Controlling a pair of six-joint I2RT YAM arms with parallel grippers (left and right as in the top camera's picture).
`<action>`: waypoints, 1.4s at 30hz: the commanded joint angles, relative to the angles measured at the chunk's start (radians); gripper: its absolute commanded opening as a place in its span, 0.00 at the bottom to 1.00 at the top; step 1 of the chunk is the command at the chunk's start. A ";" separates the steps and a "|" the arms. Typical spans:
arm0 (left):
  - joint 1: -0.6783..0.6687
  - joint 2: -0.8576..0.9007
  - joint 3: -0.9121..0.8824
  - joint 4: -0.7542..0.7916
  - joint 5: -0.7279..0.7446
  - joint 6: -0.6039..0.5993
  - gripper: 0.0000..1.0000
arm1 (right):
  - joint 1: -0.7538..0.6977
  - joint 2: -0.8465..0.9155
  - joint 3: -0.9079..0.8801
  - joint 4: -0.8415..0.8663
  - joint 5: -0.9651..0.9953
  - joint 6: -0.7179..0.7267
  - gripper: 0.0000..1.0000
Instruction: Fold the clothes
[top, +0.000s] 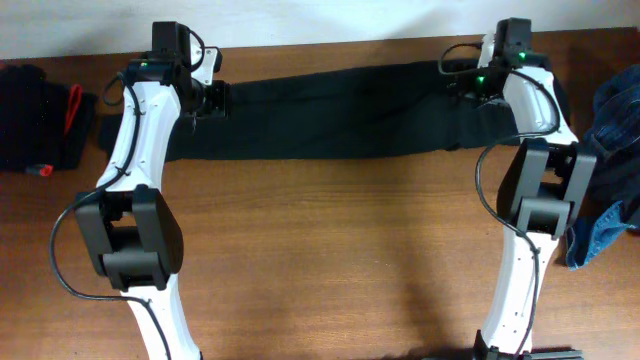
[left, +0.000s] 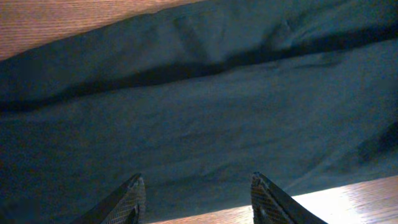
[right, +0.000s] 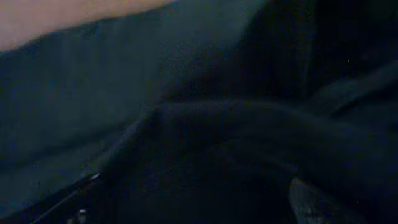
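Overhead. Long black jeans (top: 330, 110) lie stretched flat in one strip along the far edge of the brown wooden counter (top: 330, 260), running nearly from the left side to the right. An arm stands at each end: left fingers (top: 214, 98) over the left end of the strip, right fingers (top: 465, 80) over the right end. Judgement: the ends are worked together so the cloth stays taut and straight before a fold. A dark heap of black cloth with a red strap (top: 40, 120) sits at the left edge; a crumpled blue denim garment (top: 610, 160) lies at the right edge. Neither is touched.

Left wrist. The fingers stand spread, tips well above the black fabric, nothing between them. The cloth lies smooth, one long crease across it; bare wood shows beyond it.

Right wrist. Very dark. A raised ridge of black fabric fills the frame, flatter cloth and a strip of pale wood at the upper left. These fingers are spread wide.

Judgement: garment laid out; no end-to-end fold yet made.
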 joint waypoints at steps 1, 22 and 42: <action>0.003 0.027 -0.009 0.018 0.000 0.003 0.55 | -0.005 -0.058 0.027 -0.066 0.009 0.004 0.99; 0.006 0.240 -0.009 0.145 -0.113 -0.082 0.01 | 0.041 -0.049 0.056 -0.172 0.043 0.004 0.04; 0.006 0.285 -0.009 -0.039 -0.121 -0.083 0.01 | 0.041 0.062 0.055 -0.437 0.046 0.002 0.04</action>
